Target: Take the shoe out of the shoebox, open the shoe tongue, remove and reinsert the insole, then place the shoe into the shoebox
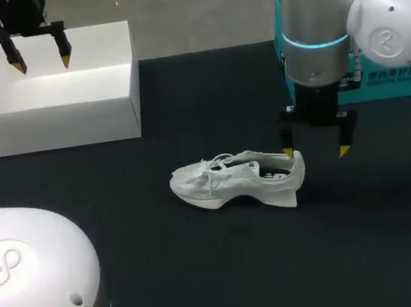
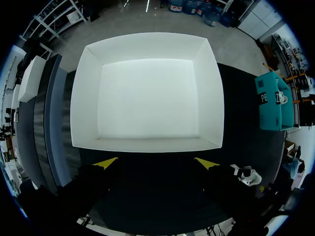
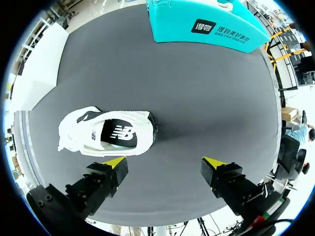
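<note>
Right tool [image 1: 316,152] spread wide, hanging over the table [image 1: 206,274] by the heel of the white shoe [image 1: 239,179]. The shoe sits on the table on its sole, well apart from the shoebox [image 1: 56,112]. Left tool [image 1: 43,65] spread, above the open white shoebox.

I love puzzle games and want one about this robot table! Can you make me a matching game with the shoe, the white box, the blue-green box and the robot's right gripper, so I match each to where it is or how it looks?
Things:
1. shoe
2. white shoebox
3. teal box
4. right gripper

Places or states:
A. empty, below the left gripper
B. open, close to the shoe's heel
C. standing on the dark table, outside any box
D. at the table's far side, behind the right arm

Pairs: 1-C, 2-A, 3-D, 4-B.
</note>
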Robot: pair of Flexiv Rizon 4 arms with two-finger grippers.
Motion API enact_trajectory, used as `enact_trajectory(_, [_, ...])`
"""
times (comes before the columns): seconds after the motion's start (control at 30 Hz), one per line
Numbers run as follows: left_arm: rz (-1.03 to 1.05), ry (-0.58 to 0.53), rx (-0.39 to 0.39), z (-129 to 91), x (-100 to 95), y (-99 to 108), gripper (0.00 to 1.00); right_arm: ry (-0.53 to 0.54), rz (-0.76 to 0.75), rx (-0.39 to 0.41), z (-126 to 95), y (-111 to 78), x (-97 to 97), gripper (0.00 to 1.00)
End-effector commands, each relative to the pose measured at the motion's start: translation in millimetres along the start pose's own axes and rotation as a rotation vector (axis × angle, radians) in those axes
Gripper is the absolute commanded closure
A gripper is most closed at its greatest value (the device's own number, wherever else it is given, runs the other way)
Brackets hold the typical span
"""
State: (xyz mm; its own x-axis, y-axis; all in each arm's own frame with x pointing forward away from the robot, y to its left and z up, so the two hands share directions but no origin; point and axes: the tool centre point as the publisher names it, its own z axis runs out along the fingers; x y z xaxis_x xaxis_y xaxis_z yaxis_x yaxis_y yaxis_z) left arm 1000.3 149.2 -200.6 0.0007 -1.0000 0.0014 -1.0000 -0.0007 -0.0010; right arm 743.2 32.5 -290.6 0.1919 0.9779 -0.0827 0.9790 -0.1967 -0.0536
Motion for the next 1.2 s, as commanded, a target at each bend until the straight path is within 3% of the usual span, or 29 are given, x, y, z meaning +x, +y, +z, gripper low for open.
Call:
enact_trajectory(0.03, [0.0,-0.001,0.0,-0.2,-0.1,0.1,0.0,0.005,-0.001,-0.002,1.4,-0.4,-1.0,0.0])
enact_trajectory(0.13, [0.0,-0.001,0.0,-0.2,-0.1,0.1,0.0,0.026,-0.417,-0.176,-0.9,8.8,-2.3,0.0])
enact_trajectory(0.3, [0.0,-0.001,0.0,-0.2,-0.1,0.1,0.0,0.135,-1.012,-0.285,-4.7,20.3,-0.2,0.0])
enact_trajectory(0.47, [0.0,-0.001,0.0,-0.2,-0.1,0.1,0.0,0.258,-1.402,-0.324,-12.6,25.1,2.8,0.0])
enact_trajectory(0.6, [0.0,-0.001,0.0,-0.2,-0.1,0.1,0.0,0.179,-1.618,-0.339,-15.9,21.9,-1.8,0.0])
enact_trajectory(0.67, [0.0,-0.001,0.0,-0.2,-0.1,0.1,0.0,-0.002,-1.653,-0.269,-12.1,17.2,-4.5,0.0])
enact_trajectory(1.2, [0.0,-0.001,0.0,-0.2,-0.1,0.1,0.0,-0.002,-1.653,-0.269,-12.1,17.2,-4.5,0.0])
